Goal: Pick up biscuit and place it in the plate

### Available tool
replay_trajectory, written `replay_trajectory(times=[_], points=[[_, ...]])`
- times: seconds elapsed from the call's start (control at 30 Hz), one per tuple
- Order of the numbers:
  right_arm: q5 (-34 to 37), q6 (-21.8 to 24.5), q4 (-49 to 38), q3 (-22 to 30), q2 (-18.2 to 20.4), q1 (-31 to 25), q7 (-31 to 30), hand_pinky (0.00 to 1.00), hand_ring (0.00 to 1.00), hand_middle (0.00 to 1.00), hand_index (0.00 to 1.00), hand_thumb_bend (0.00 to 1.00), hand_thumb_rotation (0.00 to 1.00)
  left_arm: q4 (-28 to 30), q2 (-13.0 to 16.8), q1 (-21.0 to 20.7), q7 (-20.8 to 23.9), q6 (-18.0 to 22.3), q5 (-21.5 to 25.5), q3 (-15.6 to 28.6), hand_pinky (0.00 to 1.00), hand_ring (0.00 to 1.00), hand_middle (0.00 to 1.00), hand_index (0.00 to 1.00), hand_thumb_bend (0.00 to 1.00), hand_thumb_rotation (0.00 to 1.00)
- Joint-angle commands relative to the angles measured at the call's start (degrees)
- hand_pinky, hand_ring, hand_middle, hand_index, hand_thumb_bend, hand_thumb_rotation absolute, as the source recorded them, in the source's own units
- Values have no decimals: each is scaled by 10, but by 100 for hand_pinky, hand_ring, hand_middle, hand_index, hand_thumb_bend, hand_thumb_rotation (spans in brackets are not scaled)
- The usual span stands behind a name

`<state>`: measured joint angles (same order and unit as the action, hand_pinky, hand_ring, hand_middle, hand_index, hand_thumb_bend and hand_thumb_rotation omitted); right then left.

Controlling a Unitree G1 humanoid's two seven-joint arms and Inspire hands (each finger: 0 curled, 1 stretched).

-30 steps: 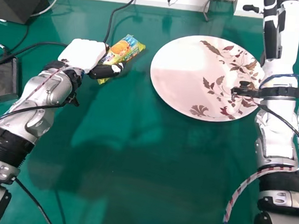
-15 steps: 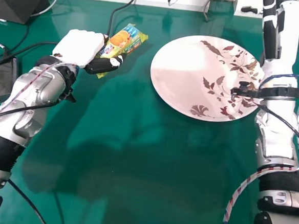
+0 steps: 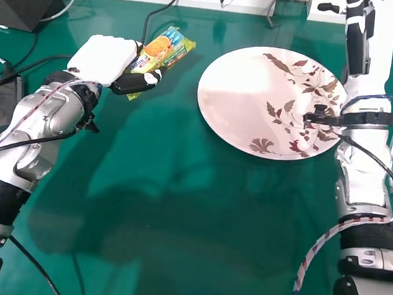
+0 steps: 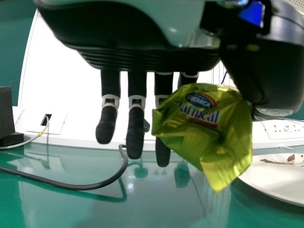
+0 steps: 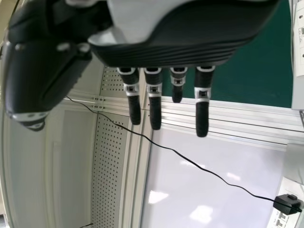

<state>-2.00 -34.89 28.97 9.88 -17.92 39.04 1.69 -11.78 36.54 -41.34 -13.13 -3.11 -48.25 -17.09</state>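
Biscuit packet point(image 3: 164, 51), yellow-green with a picture on its wrapper, pinched between the thumb and fingers of my left hand point(image 3: 102, 61) above the green table point(image 3: 178, 220). In the head view it sits left of a pale round plate point(image 3: 237, 89) with brown leaf patterns, near but apart. My right hand point(image 3: 380, 56), fingers straight and slightly spread, is at the far right.

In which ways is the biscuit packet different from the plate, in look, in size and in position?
The biscuit packet is yellow-green and crinkled, while the plate is pale and round. The packet is small; the plate is much wider. The packet is held in the left hand, clear of the table, while the plate lies flat on it. Both carry printed decoration.
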Motion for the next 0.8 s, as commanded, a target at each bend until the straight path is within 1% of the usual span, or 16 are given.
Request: replay_trajectory(times=[0.0, 0.77], points=[[3, -8, 4, 1, 0, 3, -1, 58, 77, 81, 84, 92, 30, 6, 6, 6, 2, 1, 4, 9, 20, 26, 43, 51, 52, 0], [5, -5, -7, 3, -1, -3, -3, 58, 77, 81, 84, 92, 30, 20, 7, 12, -4, -3, 3, 11, 20, 26, 43, 51, 52, 0]])
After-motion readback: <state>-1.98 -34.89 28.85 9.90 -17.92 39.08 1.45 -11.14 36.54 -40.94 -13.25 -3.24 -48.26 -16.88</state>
